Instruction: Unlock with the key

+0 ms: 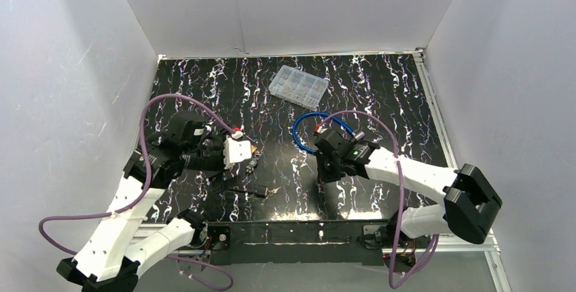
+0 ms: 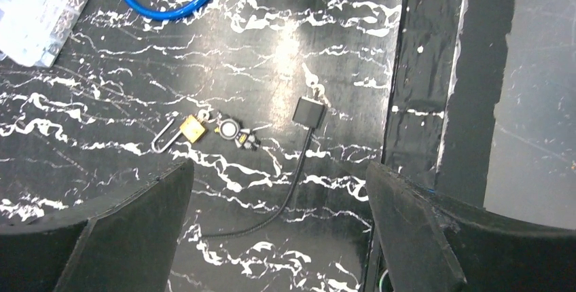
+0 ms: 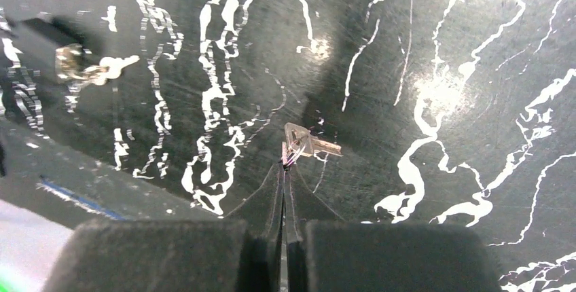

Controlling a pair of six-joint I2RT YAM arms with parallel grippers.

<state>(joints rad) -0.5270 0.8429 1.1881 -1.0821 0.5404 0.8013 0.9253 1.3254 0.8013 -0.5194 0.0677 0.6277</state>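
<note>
A small brass padlock [image 2: 192, 129] with a silver shackle lies on the black marbled table, with a round ring and small fittings beside it. It also shows in the top view [image 1: 252, 164]. My left gripper [image 2: 278, 170] is open and empty, hovering above and near the padlock [image 1: 246, 156]. My right gripper [image 3: 286, 163] is shut on a silver key [image 3: 307, 144], pinching its head and ring at the fingertips, blade pointing right. In the top view the right gripper [image 1: 325, 170] is right of table centre and the key is hidden.
A black block on a thin black cable [image 2: 309, 112] lies near the front edge, with a second key [image 3: 103, 70] at its end. A blue cable loop [image 1: 318, 128] and a clear compartment box [image 1: 297, 86] sit farther back. White walls enclose the table.
</note>
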